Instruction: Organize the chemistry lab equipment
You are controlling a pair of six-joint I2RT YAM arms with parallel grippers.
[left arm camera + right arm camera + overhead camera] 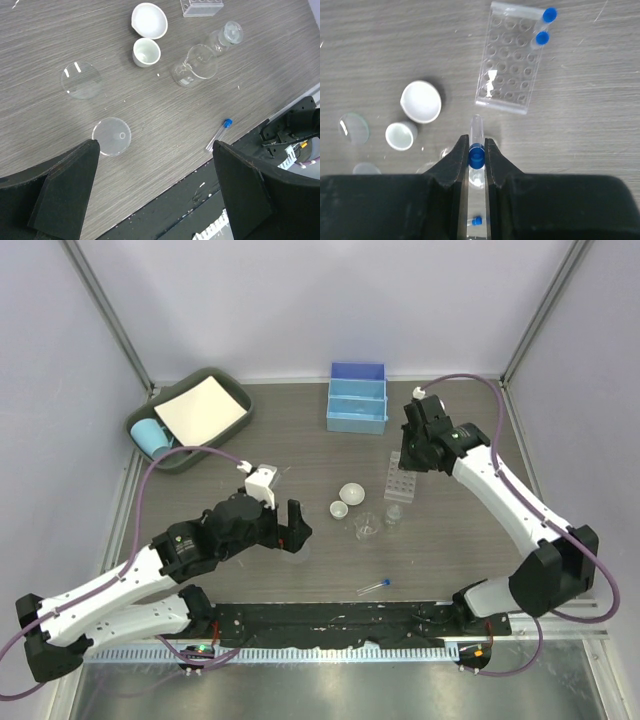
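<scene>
Right hand [476, 150]: clamped on tube [477, 127], near rack [507, 70]
Left hand [155, 155]: wide open, empty, above surface [45, 35]

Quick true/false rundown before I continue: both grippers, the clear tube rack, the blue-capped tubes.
1. The right gripper is shut on a blue-capped clear tube. True.
2. The perforated clear tube rack is empty. False: two blue-capped tubes stand at one end of it.
3. The left gripper holds the small clear beaker. False: it is open and empty, and the beaker sits on the grey wood-grain table.
4. A loose blue-capped tube lies near the table's near edge. True.
</scene>
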